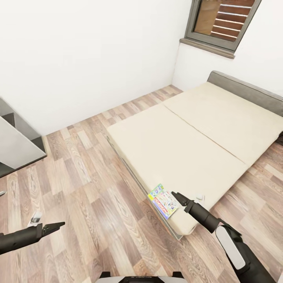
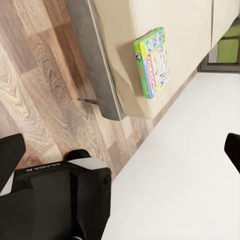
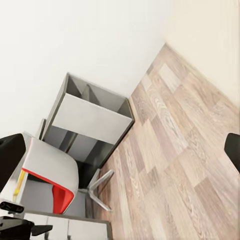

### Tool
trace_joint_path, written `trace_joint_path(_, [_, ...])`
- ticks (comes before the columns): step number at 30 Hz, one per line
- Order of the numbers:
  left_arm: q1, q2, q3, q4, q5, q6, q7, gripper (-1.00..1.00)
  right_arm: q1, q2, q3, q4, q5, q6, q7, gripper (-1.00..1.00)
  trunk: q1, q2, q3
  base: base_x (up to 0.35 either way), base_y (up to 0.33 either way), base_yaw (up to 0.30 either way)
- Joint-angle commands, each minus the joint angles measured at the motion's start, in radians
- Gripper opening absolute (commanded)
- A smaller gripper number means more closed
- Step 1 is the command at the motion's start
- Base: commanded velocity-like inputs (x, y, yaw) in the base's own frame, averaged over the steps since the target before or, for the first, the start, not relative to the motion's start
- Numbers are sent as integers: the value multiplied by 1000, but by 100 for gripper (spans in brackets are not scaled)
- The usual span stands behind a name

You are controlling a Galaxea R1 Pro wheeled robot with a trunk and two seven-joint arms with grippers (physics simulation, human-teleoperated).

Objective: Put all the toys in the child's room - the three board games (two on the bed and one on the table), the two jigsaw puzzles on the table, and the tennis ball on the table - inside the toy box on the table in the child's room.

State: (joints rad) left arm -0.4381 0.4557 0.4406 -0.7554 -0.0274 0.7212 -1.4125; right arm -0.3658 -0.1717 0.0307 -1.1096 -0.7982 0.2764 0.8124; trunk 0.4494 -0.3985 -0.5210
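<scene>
Now the right end effector [image 1: 177, 195], open and empty, hangs in the air well short of the green-edged board game [image 1: 162, 201] at the bed's [image 1: 188, 133] near corner.

A home bedroom: a low bed with beige mattress [image 1: 204, 133], wood-plank floor [image 1: 78, 188], white walls, grey-framed window [image 1: 220, 23] and a colourful board game box [image 1: 163, 201] on the bed.
</scene>
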Motion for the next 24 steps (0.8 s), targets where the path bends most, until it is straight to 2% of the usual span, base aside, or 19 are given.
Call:
trace_joint_path(1, [-1, 0, 2, -1, -3, 11, -5, 100, 3, -1, 2, 0, -11, 3, 0, 100, 1, -2, 0, 0, 0, -86])
trace_joint_path(24, [-1, -1, 3, -11, 0, 11, -8, 100, 8, -10, -3, 8, -14, -8, 3, 100, 1, -2, 37, 0, 0, -82])
